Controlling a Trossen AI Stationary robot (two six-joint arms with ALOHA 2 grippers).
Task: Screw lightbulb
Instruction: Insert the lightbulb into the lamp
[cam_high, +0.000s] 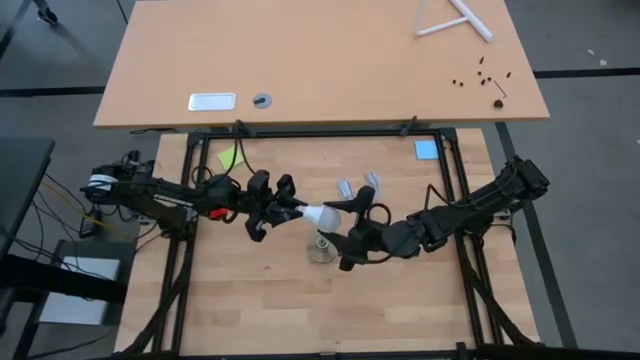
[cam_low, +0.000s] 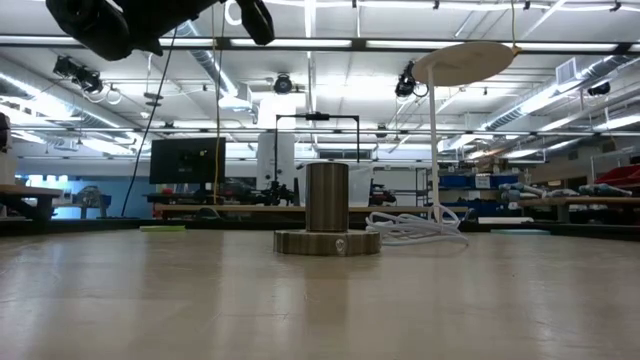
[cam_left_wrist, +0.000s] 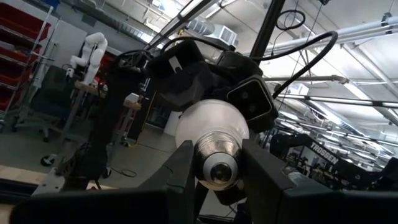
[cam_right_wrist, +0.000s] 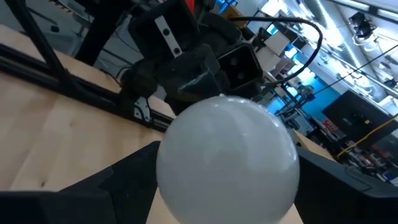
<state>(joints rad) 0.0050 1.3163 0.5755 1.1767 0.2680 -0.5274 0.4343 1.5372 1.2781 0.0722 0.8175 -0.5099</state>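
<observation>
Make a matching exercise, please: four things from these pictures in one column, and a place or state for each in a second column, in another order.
1. lightbulb
2. socket
3. left gripper
4. blue square

a. lies flat near the table's far edge
b. held in the air between both grippers
c. stands on the table with nothing screwed in
d. shut on the bulb's metal screw end

Pairs: 1-b, 2-c, 3-d, 4-a. The right gripper is around the bulb's round end.

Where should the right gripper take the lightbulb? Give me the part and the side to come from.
Take the frosted globe of the lightbulb at its widest part. Come in from the right gripper's own side, along the bulb's axis. The bulb lies roughly level in the air with its metal screw end clamped in the left gripper, so only the globe is free, and it points toward the right arm.
</observation>
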